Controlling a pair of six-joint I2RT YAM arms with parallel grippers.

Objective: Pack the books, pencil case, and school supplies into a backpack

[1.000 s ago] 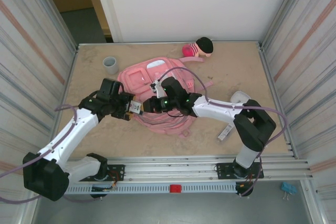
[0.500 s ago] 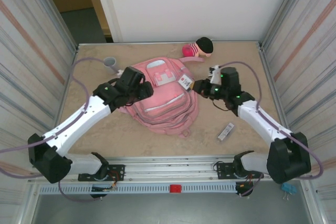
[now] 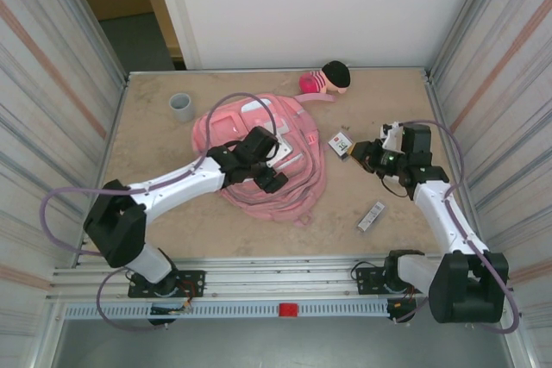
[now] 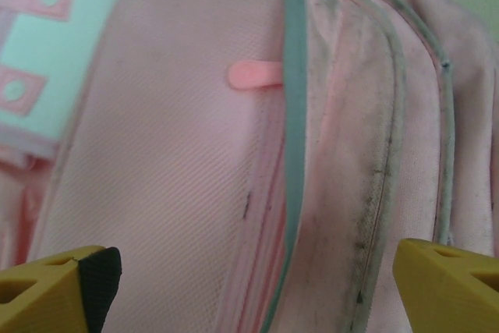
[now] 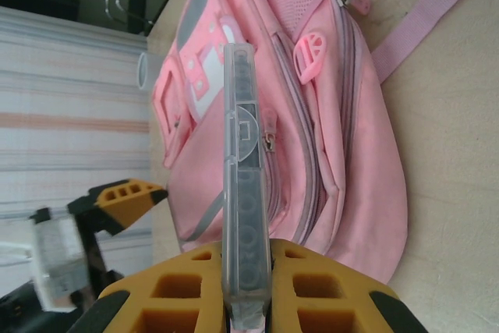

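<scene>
Right gripper (image 5: 248, 306) clamps a clear flat box (image 5: 245, 185) just beside the backpack (image 5: 351, 154).

Matt pink woven cloth of the backpack (image 4: 171, 177), fine-ribbed and smudged grey beside the piping; zip pull (image 4: 255, 75), smooth glossy plastic; box (image 5: 245, 185), clear smooth hard plastic; table (image 3: 397, 92), matt, mottled sandy surface; walls (image 3: 52, 84), striped curtain fabric

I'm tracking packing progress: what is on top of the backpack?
The left gripper, open, hangs over the backpack front; nothing loose lies on it. Anything inside or underneath is covered by the pink fabric.
</scene>
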